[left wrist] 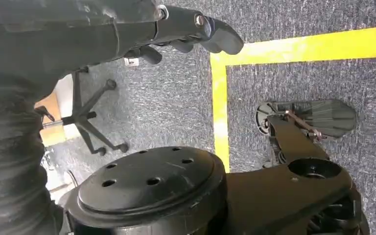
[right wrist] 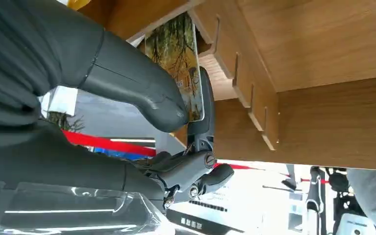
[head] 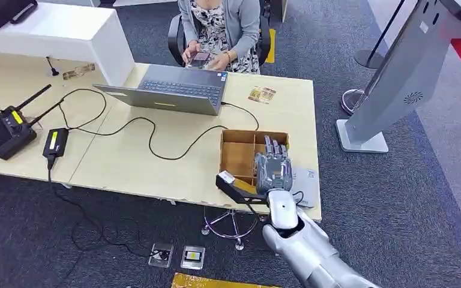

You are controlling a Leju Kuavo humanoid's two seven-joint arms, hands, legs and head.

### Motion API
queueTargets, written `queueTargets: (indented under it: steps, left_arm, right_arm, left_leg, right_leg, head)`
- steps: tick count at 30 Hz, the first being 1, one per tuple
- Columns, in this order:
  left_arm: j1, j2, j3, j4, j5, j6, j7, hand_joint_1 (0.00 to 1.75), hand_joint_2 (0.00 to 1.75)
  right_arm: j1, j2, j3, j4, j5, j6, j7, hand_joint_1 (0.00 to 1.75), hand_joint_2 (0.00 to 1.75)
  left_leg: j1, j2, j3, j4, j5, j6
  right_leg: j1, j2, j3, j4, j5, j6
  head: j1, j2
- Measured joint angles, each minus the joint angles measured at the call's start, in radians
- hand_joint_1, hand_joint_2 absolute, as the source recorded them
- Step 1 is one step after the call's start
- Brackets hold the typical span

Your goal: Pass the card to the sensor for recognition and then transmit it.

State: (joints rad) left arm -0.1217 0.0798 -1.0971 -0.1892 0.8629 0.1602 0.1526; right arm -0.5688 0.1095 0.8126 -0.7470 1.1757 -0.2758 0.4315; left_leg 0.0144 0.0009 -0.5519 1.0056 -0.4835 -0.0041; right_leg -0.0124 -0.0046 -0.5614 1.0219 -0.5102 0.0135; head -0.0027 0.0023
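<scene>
While the left hand [left wrist: 196, 34] hangs low beside the robot's body over grey carpet [left wrist: 176, 98] marked with yellow tape [left wrist: 219, 112], its dark fingers lie slightly curled and apart with nothing between them. Nearer the middle of the scene, the silver right arm [head: 303, 240] reaches up from the near edge to the table [head: 138, 162], and the right hand [head: 273, 171] sits over the near right part of the wooden divided box [head: 240, 150]. In the right wrist view this hand pinches the card [right wrist: 176, 68], printed with a tree landscape, between the thick grey thumb [right wrist: 142, 93] and a darker finger behind it, the card held at the box's slotted wooden wall. Just left of the hand, fixed to the right arm, is a small black camera on its bracket. Farther back a grey laptop [head: 174, 90] lies open, its cable [head: 150, 135] looping across the table toward a black power brick [head: 55, 143] and a radio unit with antennas [head: 6, 129] at the left. Another small printed card [head: 262, 94] lies on the far right of the table. Beyond the laptop a seated person [head: 222, 30] holds a phone. At the far right stands a grey kiosk [head: 396, 78].
</scene>
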Motion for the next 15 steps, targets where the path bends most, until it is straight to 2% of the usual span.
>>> queueTargets:
  steps: [15]
  left_arm:
    - [0.0,-0.002,0.0,0.0,0.024,0.018,0.0,0.0,1.75]
  right_arm:
    - [-0.008,0.023,-0.005,0.058,-0.022,-0.022,-0.042,1.75,1.75]
  left_leg:
    - [0.0,0.001,0.002,0.0,0.0,0.0]
  right_leg:
    - [0.0,0.001,0.001,0.0,0.0,0.0]
  head:
    - [0.0,0.0]
